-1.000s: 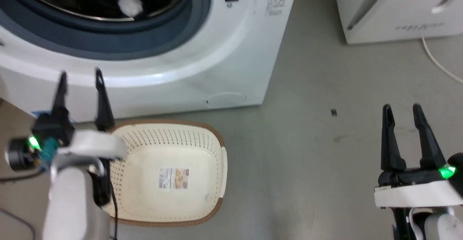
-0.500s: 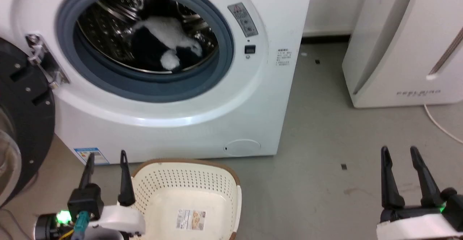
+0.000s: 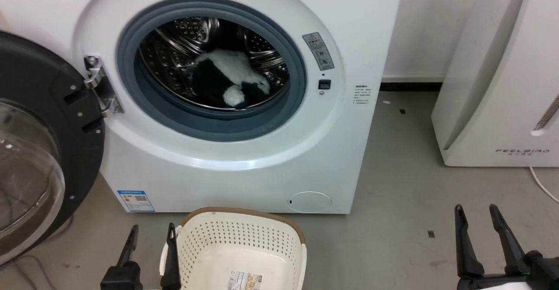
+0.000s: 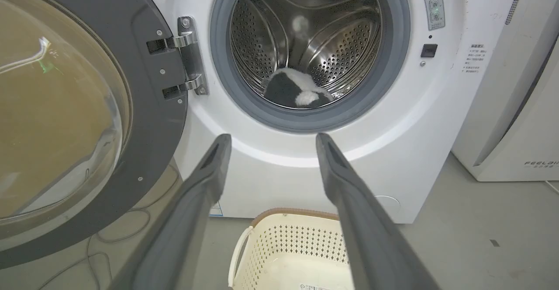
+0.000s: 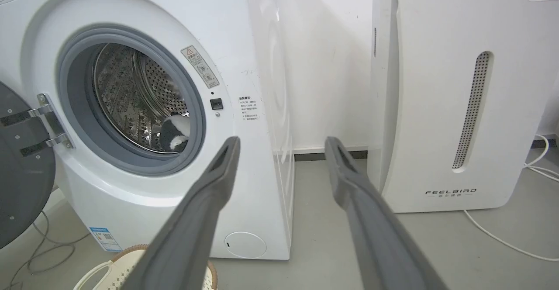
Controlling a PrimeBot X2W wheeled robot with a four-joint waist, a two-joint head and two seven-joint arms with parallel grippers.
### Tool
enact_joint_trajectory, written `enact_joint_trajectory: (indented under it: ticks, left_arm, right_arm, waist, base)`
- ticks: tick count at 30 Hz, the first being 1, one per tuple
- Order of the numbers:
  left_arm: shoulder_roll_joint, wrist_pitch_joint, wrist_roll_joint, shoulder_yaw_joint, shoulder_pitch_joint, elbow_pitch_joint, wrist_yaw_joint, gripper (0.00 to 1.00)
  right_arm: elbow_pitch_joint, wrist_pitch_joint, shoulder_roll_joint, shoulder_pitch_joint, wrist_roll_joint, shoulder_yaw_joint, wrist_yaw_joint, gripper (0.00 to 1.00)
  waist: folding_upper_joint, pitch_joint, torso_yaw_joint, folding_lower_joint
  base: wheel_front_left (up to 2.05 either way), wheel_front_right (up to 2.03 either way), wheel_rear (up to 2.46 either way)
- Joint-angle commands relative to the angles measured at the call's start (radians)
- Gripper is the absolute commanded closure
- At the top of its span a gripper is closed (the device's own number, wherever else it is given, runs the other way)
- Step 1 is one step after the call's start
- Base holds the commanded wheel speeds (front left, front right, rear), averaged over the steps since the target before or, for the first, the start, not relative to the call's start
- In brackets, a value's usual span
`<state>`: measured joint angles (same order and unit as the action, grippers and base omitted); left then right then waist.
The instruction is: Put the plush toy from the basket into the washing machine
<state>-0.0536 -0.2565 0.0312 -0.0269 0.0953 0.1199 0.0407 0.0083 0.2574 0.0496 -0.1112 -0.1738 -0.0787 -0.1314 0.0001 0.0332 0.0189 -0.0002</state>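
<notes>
Since the toy [image 3: 227, 78] lies in the washer [image 3: 244, 167] and the basket [image 3: 244, 233] sits bare, you may judge the task done; both sets of jaws stand spread, empty.

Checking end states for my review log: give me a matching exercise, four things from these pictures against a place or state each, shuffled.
1 panda
2 basket
3 door
4 left gripper

A open, holding nothing
B on the floor before the washer
C swung wide open
D lying in the drum

Pairs: 1-D, 2-B, 3-C, 4-A
</notes>
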Motion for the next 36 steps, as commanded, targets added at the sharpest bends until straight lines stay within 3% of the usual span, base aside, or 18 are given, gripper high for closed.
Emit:
enact_joint_trajectory:
  ticks: [1,9,10,36]
  left_arm:
    - [-0.001,-0.005,0.003,-0.003,0.012,0.003,-0.003,0.00]
    - [-0.001,-0.005,-0.005,-0.006,-0.004,0.017,-0.007,0.00]
    - [0.000,0.001,-0.001,-0.004,0.005,0.016,-0.008,1.00]
    - [0.001,0.047,-0.007,0.003,-0.013,-0.008,-0.014,1.00]
  right_arm:
    - [-0.001,0.004,0.001,-0.013,0.004,0.000,0.001,0.00]
    - [0.006,0.004,0.001,-0.007,-0.004,0.003,0.001,0.00]
    - [0.004,-0.001,0.000,-0.002,-0.002,0.003,0.000,1.00]
    - [0.002,-0.047,0.000,0.018,0.029,0.016,0.000,1.00]
  waist:
    - [-0.0001,0.008,0.010,0.0002]
    - [-0.0001,0.012,0.027,0.0002]
    - [-0.0001,0.012,0.027,0.0002]
    - [-0.0001,0.004,0.019,0.0002]
  base:
    - [0.00,0.00,0.00]
    - [0.00,0.00,0.00]
    - [0.00,0.00,0.00]
    - [0.00,0.00,0.00]
